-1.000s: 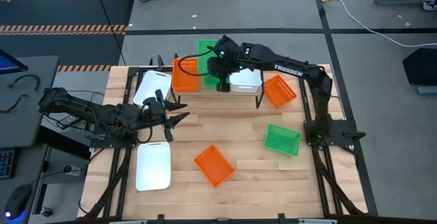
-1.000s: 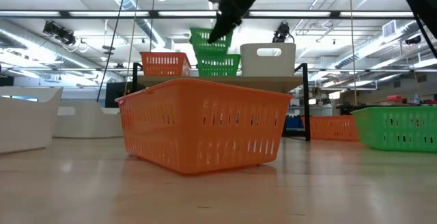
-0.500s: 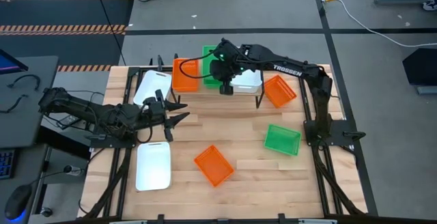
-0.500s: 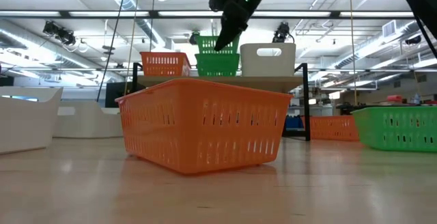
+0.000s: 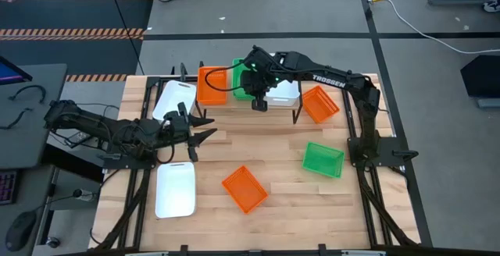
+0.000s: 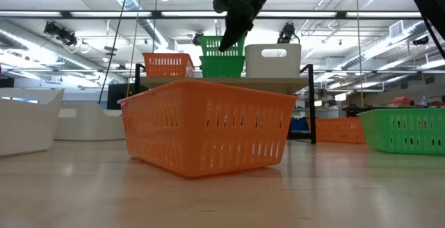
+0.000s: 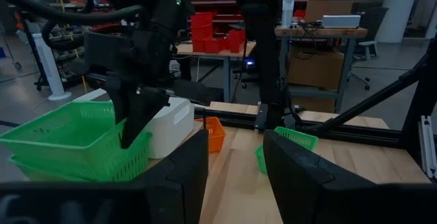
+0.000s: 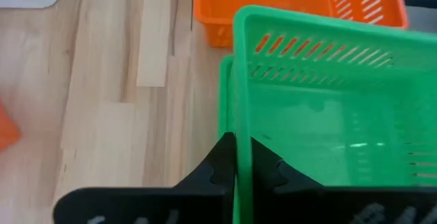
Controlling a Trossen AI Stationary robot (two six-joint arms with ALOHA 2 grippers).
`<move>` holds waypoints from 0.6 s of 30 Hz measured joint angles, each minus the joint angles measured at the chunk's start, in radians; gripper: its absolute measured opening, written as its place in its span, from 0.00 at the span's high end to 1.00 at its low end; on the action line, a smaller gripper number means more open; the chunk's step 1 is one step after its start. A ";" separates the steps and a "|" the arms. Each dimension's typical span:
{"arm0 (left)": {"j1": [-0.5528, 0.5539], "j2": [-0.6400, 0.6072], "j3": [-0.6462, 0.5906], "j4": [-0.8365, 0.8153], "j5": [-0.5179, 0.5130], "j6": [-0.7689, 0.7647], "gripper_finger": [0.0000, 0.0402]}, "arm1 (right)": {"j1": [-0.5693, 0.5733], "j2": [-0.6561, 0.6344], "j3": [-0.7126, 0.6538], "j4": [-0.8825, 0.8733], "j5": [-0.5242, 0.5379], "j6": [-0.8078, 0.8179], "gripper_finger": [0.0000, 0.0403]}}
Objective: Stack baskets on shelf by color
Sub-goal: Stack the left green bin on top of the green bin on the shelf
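My right gripper is over the shelf at the table's far side, shut on a green basket. That basket sits nested in a second green basket on the shelf. To either side of the pair on the shelf stand an orange basket and a white basket. My left gripper is open and empty, high over the table's left part. It also shows in the left wrist view. My right gripper pinches the upper green basket's side wall at its rim, one finger outside and one inside. The fingers come from above, pointing down. The basket sits upright inside the lower green basket on the shelf.
On the table lie a white basket and another at the left. An orange basket lies in the near middle, a green one at the right, and an orange one beside the shelf's right end.
My right gripper has gone down with the green basket. The basket was tilted above the lower green one and now sits level, nested in it on the shelf. In the last half second it has moved only a little.
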 joint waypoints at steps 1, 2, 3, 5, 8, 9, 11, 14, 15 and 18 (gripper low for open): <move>0.000 0.000 0.000 0.000 0.000 0.000 0.63 | 0.000 0.000 0.000 0.007 0.000 -0.002 0.93; 0.000 0.000 0.000 0.000 0.000 0.000 0.63 | 0.000 0.000 0.000 0.014 0.000 -0.005 0.92; 0.000 0.000 0.000 0.000 0.000 0.000 0.63 | 0.000 0.000 0.000 0.019 0.000 -0.008 0.91; 0.000 0.000 0.000 0.000 0.000 0.000 0.63 | 0.000 0.000 0.000 0.028 -0.001 -0.014 0.87; 0.000 0.000 0.000 0.000 0.000 0.000 0.63 | 0.000 0.000 0.000 0.034 0.000 -0.028 0.81; 0.000 0.000 0.000 0.000 0.000 0.000 0.63 | 0.000 0.000 0.000 0.034 0.000 -0.034 0.79; 0.000 0.000 0.000 0.000 0.000 0.000 0.63 | 0.000 0.000 0.000 0.034 0.000 -0.036 0.74; 0.000 0.000 0.000 -0.001 0.000 -0.005 0.63 | 0.001 0.000 0.000 0.034 0.001 -0.037 0.69; 0.000 0.000 0.000 -0.001 0.000 -0.006 0.63 | 0.001 0.000 0.000 0.034 0.001 -0.037 0.68; 0.000 0.000 0.000 -0.004 0.000 -0.008 0.63 | 0.006 0.000 0.000 0.042 0.003 -0.036 0.66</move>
